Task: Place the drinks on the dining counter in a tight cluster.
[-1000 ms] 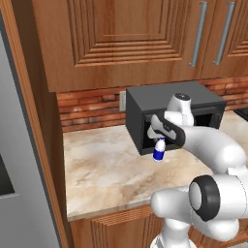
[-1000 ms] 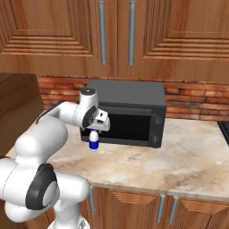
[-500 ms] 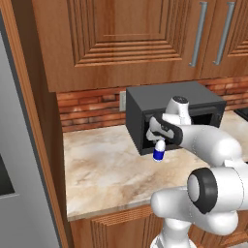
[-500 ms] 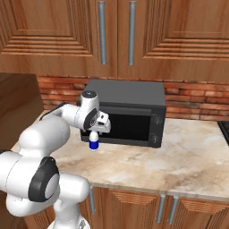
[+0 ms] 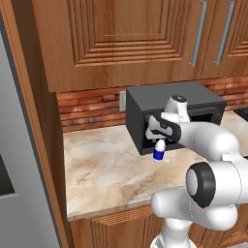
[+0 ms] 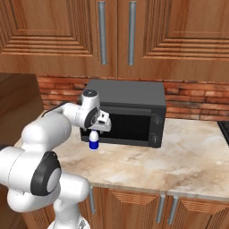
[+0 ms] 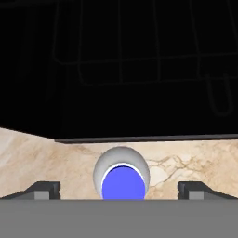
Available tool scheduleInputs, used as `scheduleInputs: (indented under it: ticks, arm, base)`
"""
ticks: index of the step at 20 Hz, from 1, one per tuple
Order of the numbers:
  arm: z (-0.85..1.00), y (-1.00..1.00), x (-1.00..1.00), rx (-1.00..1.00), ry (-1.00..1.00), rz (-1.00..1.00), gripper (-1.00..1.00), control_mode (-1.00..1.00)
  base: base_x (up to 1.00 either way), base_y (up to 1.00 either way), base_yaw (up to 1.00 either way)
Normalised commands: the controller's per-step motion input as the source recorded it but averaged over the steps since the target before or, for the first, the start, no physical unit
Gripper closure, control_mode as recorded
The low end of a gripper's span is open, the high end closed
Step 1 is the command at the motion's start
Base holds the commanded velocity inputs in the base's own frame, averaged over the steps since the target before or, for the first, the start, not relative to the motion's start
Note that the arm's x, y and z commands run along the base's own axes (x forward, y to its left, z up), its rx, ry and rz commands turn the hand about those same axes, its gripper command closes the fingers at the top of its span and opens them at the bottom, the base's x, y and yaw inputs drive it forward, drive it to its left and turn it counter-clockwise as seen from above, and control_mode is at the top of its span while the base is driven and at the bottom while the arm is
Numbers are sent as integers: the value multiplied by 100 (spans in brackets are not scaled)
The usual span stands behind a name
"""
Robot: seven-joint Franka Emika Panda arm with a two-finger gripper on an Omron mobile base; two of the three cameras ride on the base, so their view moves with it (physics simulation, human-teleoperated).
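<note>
One of the drinks, a small white-and-blue bottle, stands upright on a beige marble counter just in front of a black microwave. My gripper points down directly over it, open. In the hand view the bottle's blue top sits centred between my spread fingertips, with a gap on both sides. Nothing is held. The dining counter is out of view.
The microwave's dark front rises right behind the bottle. Wooden upper cabinets hang above it, in front of a brick wall. A tall wooden panel bounds the counter's left end. Bare counter lies to the right.
The hand has sunk slightly toward the bottle and the arm's elbow has shifted a little. The bottle has not moved and the jaws stay open.
</note>
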Motion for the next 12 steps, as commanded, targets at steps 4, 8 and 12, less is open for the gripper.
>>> scheduleInputs:
  ticks: [4, 8, 12]
  arm:
    - [-6, 0, 1, 0, 2, 0, -100, -100]
    - [-8, 0, 10, 0, 1, 0, -100, -100]
    - [-6, -2, 16, 0, 0, 0, -100, -100]
  base:
    - [0, 0, 0]
    - [0, 0, 0]
    - [0, 0, 0]
